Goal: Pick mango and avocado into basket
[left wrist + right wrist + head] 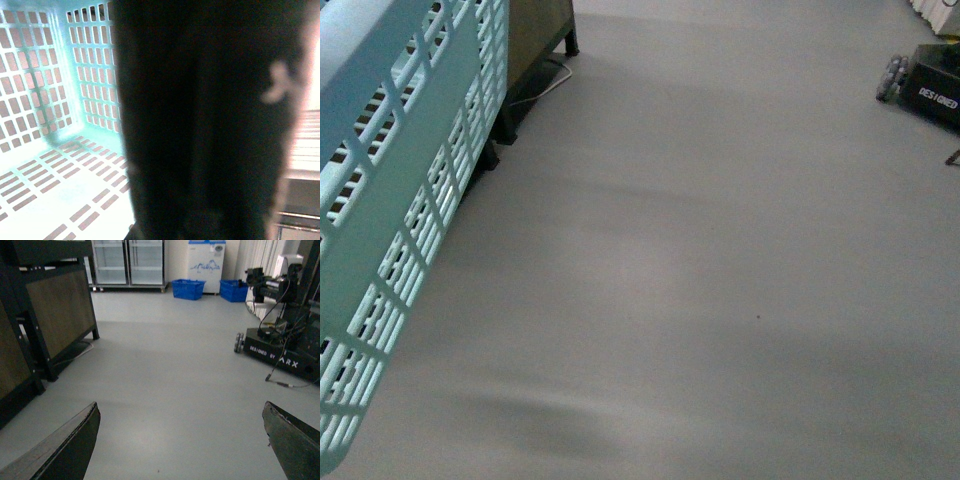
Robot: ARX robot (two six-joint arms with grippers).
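Close on the left, the basket [410,200] sits tilted over grey floor [720,300], the right gripper [181,412] spread wide and empty, the left gripper's state lost behind a dark blur [200,125].

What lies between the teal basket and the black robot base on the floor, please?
In the front view, only bare grey floor stretches between the basket and the black robot base; nothing lies on it.
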